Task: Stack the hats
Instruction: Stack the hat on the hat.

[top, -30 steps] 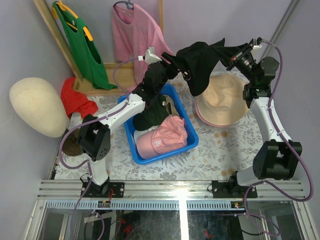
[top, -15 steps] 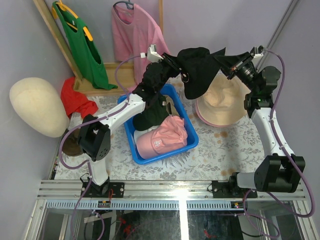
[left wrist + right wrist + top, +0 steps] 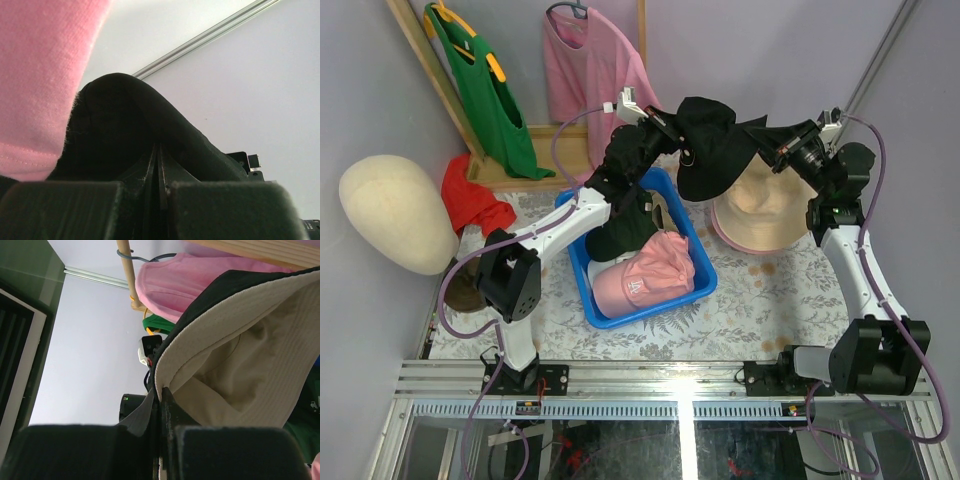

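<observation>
Black hat [image 3: 708, 150] hangs in mid-air above the blue bin [image 3: 660, 306] and the tan hat [image 3: 765, 212]. Left hand [image 3: 674, 136] and right hand [image 3: 775, 152] are both pinched tight on it. The pink cap [image 3: 640, 278] in the bin has white lettering, too small to read.

Plainly a robotics lab cell, dressed up as a clothes-shop corner. On the lab side: aluminium rail [image 3: 670, 378] along the near edge, left arm [image 3: 570, 215] and right arm [image 3: 855, 260] bolted there, bare lilac walls [image 3: 750, 50]. On the shop side: wooden rack [image 3: 425, 60] far left, green T-shirt [image 3: 490, 90] and pink T-shirt [image 3: 585, 70] on hangers, mannequin head [image 3: 395, 210] at left, floral tablecloth [image 3: 770, 300].
</observation>
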Tool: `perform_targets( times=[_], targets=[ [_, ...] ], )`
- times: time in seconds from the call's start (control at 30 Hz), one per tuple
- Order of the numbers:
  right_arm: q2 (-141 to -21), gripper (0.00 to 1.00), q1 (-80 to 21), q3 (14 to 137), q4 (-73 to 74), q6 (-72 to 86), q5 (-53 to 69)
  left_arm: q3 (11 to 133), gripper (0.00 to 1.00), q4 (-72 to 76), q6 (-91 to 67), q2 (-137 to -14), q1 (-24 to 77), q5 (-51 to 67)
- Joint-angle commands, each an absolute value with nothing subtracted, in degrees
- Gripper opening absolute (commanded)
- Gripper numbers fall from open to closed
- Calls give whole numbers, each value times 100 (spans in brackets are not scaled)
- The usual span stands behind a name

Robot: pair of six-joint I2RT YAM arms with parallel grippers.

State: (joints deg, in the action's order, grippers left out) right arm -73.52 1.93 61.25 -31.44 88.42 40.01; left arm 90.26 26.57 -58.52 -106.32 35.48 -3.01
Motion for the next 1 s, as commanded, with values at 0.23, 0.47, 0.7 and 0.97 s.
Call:
perform_targets(
  times=[0.23, 0.47, 0.7, 0.97],
  targets=[
    [-6994, 0, 207, 5934, -3132, 8588, 4054, 9291, 0, 3022, -5588, -10559, 3523, -29],
    [-6953, 0, 211, 5885, -3069, 8531, 4043, 9237, 0, 2833, -5344, -10409, 3508, -30],
    [-6790, 0, 211, 5771, -2909, 8445, 4051, 9193, 0, 2777, -5256, -10263, 3484, -47],
    [-6422, 0, 612, 5577, -2669, 8348, 4016, 9340, 0, 2701, -5258, -10337, 3489, 336]
  ],
)
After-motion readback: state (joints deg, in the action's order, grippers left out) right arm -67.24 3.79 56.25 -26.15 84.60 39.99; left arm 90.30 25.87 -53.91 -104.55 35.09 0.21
